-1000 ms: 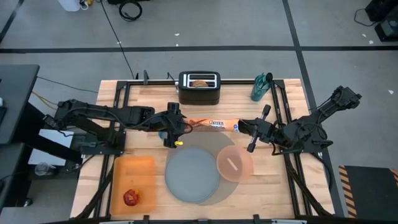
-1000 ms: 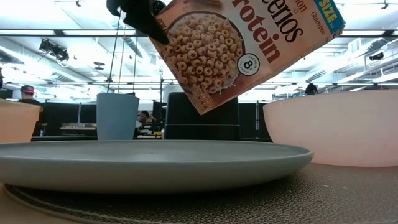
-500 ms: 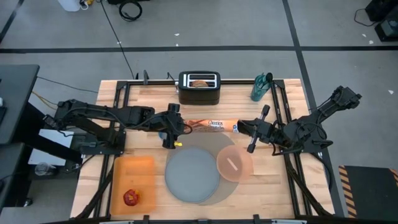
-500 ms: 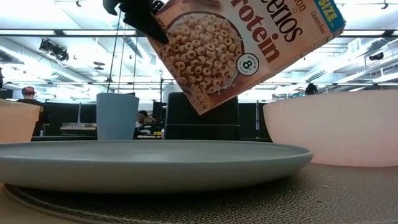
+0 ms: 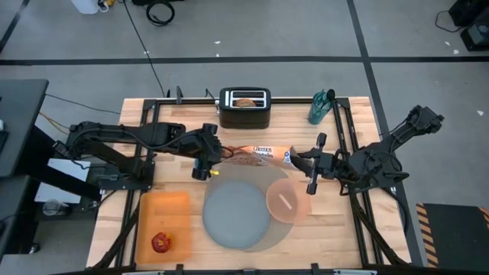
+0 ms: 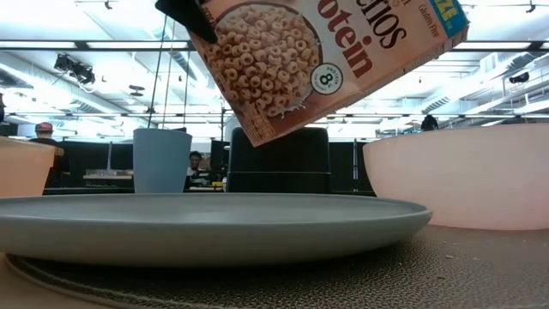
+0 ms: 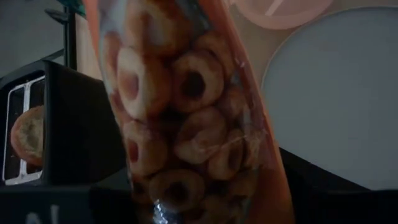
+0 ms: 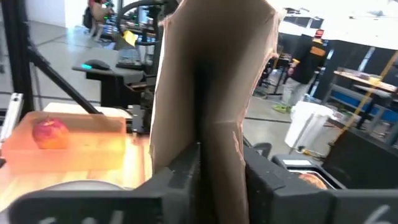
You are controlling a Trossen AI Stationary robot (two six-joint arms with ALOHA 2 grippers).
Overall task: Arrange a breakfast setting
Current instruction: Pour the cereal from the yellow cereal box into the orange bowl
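A cereal box (image 5: 260, 154) hangs over the table's middle between my two grippers, its front face (image 6: 317, 60) toward the near edge. My left gripper (image 5: 215, 155) holds its left end, my right gripper (image 5: 296, 159) is opening on its right end. Below lie the grey mat (image 5: 280, 229), the blue-grey plate (image 5: 235, 215) and the pink bowl (image 5: 288, 200) holding the spoon (image 5: 286, 200). The bagel (image 5: 244, 101) stands in the toaster. The apple (image 5: 160, 243) rests on the orange board. The blue cup (image 6: 161, 160) stands behind the plate. My left gripper holds the box's left end (image 5: 227, 155) between its fingers, slanting down from the table's left. The box fills its wrist view and hides the pads. The box is clear of the table, its left end lower. My right gripper has the box's open flap end (image 8: 214, 134) between its two fingers (image 8: 183, 171), coming level from the table's right. The cardboard stands on edge between the pads, lifted clear of the table.
The black toaster (image 5: 244, 108) stands at the far edge behind the box, a green bottle (image 5: 321, 107) at the far right. The orange board (image 5: 162, 221) lies at the near left. People move in the room beyond the table.
My left gripper has risen and tipped, and the box with it: its left end now hangs higher above the plate and the box has shifted slightly toward the table's left. My right gripper has shifted slightly toward the near edge, turned and begun to open.
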